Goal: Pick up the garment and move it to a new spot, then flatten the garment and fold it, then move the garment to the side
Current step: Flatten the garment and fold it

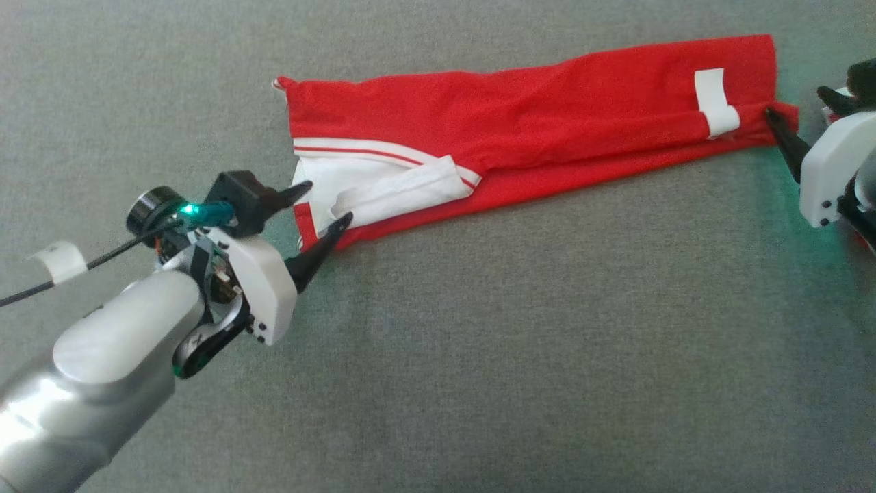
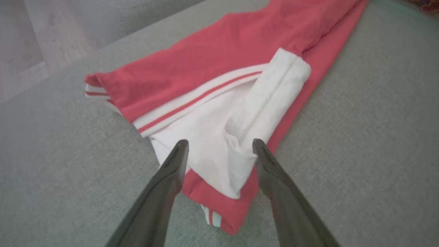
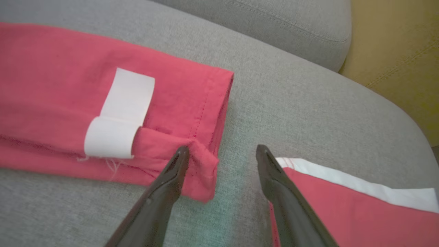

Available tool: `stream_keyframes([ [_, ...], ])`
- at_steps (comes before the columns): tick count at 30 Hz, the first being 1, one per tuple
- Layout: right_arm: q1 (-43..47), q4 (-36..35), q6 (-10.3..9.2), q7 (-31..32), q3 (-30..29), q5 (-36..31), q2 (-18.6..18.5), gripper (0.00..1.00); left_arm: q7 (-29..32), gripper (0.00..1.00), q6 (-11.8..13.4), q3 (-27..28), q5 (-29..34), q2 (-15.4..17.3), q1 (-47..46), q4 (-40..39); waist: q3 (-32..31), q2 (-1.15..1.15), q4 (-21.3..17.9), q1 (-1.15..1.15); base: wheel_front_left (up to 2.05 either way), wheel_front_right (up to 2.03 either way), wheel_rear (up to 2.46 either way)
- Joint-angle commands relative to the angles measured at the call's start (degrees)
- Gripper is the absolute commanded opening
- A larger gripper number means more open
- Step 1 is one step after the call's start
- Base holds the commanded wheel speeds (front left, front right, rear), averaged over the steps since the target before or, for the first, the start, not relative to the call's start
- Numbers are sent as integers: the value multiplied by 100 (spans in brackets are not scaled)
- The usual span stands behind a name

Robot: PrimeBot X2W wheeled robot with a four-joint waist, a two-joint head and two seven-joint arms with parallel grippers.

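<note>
Our garment [image 1: 547,116] lies stretched long toward the sofa's [image 1: 479,342] far side; left claw [image 1: 328,201] at the white-lined end, right claw [image 3: 222,148] at the hem, both spread and empty, probably placed for folding

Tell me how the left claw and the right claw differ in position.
The left claw sits at the white-lined end of the garment; the right claw sits at its hem end, near the white label. Cloth lies between the left claw's fingers; mostly bare cushion between the right claw's. Both are open, gripping nothing.
</note>
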Motion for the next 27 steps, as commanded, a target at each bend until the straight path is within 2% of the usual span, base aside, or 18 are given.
stream_keyframes([
  [1, -22, -66, 11, -84, 5, 111, -94, 100, -114, 100, 86, 303, -6, 152, -194, -55, -126, 0, -47, 0, 0, 0, 0],
  [5, 0, -258, 11, -197, -124, 552, -141, 100, -445, 100, 337, 564, -125, 130, -146, -16, -378, 0, -130, 0, 0, 0, 0],
  [9, -17, -456, 11, -458, -423, 915, -170, 100, -1156, 100, 814, 1116, -357, 11, -61, -71, -638, 0, -206, 0, 0, 0, 0],
  [15, 66, -819, 11, -1509, -1108, 1125, 115, 100, -2154, 100, 1359, 1874, -672, -250, 256, -268, -966, 0, -264, 0, 0, 0, 0],
  [18, 214, -949, 11, -1955, -1535, 989, 423, 100, -2323, 100, 1558, 2301, -695, -393, 536, -434, -1091, 0, -296, 0, 0, 0, 0],
  [21, 521, -1189, 11, -2084, -2152, 667, 847, 100, -2351, 100, 1707, 2905, -441, -607, 958, -731, -1191, 0, -325, 0, 0, 0, 0],
  [24, 1103, -1880, 11, -2093, -3056, -111, 1382, 100, -2354, 100, 1731, 3502, 29, -919, 1579, -1019, -1237, 0, -366, 0, 0, 0, 0],
  [27, 1984, -2526, 11, -2095, -3683, -1075, 2100, 100, -2354, 100, 1609, 3936, 482, -1238, 2228, -1115, -1278, 0, -406, 0, 0, 0, 0],
])
